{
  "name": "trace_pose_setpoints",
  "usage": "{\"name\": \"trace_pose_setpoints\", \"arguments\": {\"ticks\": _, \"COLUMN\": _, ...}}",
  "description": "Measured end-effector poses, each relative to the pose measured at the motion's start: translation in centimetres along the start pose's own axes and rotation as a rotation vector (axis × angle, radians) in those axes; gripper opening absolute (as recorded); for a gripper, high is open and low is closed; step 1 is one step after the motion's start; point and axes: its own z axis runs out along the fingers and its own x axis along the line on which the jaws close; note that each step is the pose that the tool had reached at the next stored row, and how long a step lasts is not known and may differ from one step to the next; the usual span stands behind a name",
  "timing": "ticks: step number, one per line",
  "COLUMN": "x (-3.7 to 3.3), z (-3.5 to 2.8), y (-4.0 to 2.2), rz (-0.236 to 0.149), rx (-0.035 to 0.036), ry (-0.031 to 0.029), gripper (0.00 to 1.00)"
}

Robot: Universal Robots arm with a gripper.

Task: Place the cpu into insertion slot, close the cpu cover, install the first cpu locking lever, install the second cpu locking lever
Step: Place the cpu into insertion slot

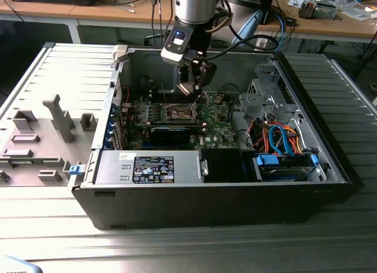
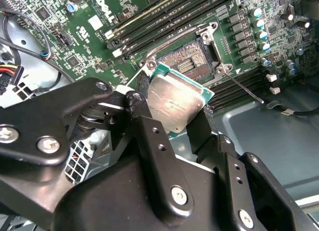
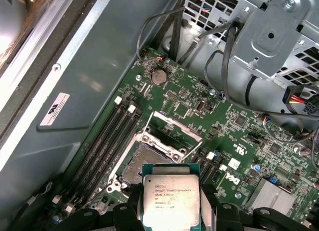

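Step 1 in hand: jaws gripped cpu (image 2: 177,104) (image 3: 171,201) by its edges, above & near open slot (image 2: 187,61) (image 3: 144,164), cover (image 3: 182,126) raised, cpu unseated; seating, in my judgement, req'd squaring to slot & level, gentle lowering.

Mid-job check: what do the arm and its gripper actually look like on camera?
In the exterior view the arm ends in a silvery-grey cylinder carrying a pale box with a blue-lit face, and black cables loop off it. The gripper in the second wrist view is matte black: angular linkage plates with silver screws and drilled fingers.
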Motion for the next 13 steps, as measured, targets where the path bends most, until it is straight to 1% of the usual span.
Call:
{"name": "trace_pose_setpoints", "arguments": {"ticks": 9, "x": 0.0, "z": 0.03, "y": 0.0, "rz": 0.032, "rx": 0.0, "ry": -0.0013, "gripper": 0.55}}
{"name": "trace_pose_setpoints", "arguments": {"ticks": 13, "x": 0.0, "z": 0.06, "y": 0.0, "rz": 0.053, "rx": 0.0001, "ry": -0.0022, "gripper": 0.55}}
